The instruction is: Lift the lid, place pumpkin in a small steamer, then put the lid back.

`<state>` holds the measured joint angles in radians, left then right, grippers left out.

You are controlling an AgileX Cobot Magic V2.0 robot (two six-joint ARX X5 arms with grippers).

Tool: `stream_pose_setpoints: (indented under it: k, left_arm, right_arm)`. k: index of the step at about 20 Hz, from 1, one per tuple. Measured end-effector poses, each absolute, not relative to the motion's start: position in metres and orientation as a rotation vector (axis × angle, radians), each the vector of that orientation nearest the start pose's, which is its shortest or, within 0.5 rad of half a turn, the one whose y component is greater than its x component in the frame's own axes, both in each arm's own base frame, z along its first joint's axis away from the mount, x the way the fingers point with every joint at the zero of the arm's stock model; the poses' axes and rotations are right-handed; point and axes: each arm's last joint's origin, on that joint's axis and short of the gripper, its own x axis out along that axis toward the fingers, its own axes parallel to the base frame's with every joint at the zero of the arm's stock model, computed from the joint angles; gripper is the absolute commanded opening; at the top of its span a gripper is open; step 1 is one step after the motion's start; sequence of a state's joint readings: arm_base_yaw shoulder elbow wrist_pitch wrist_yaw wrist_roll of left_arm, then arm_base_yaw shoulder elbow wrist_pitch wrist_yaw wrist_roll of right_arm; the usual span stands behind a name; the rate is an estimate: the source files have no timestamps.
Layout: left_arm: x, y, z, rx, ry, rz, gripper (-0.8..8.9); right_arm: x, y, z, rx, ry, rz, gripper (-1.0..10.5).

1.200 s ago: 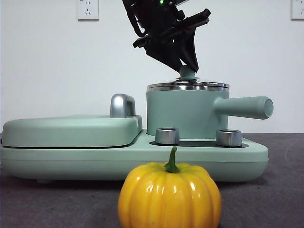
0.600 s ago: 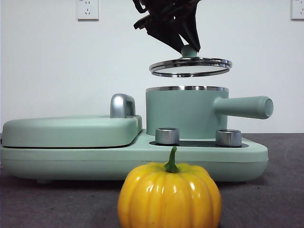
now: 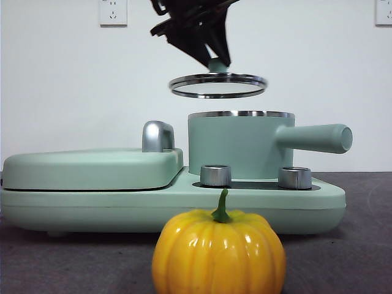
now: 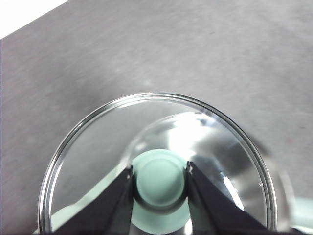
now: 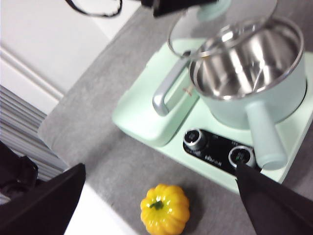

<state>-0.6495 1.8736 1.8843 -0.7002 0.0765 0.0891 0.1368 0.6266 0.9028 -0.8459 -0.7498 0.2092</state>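
Lid lifted clear of the steamer; pumpkin waiting on the table.

The left gripper (image 4: 160, 180) is clamped on the mint knob of the lid (image 3: 217, 85), which hangs slightly tilted above the small steamer (image 3: 240, 146), toward its 10 o'clock in the front view, not touching. Judged: glass with a steel rim is stiff, fragile and slick; the knob is the only sound hold. The right gripper (image 5: 156, 196) waits with jaws spread wide, nothing between them. The pumpkin (image 3: 218, 252) sits on the table (image 3: 361, 245) at 6 o'clock of the steamer; glossy, ribbed, probably light, best gripped across its body.
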Motion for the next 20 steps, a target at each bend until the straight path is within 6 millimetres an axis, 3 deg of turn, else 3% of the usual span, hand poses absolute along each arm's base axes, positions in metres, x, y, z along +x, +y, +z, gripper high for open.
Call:
stream_pose_setpoints:
  k: [5,10,16,20]
  left_arm:
    - [0.347,-0.231,0.356,0.26,0.663,-0.661,0.11]
    - [0.36,-0.209,0.356,0.24,0.668,-0.604,0.11]
    - [0.375,-0.18,0.357,0.212,0.672,-0.529,0.11]
    - [0.38,-0.162,0.361,0.195,0.664,-0.484,0.11]
  right_arm:
    - [0.12,0.062,0.32,0.319,0.846,0.789,4.9]
    - [0.139,0.115,0.297,0.146,1.052,0.742,4.9]
    - [0.149,0.179,0.283,-0.066,1.158,0.744,5.4]
    - [0.147,0.206,0.263,-0.163,1.233,0.758,5.5]
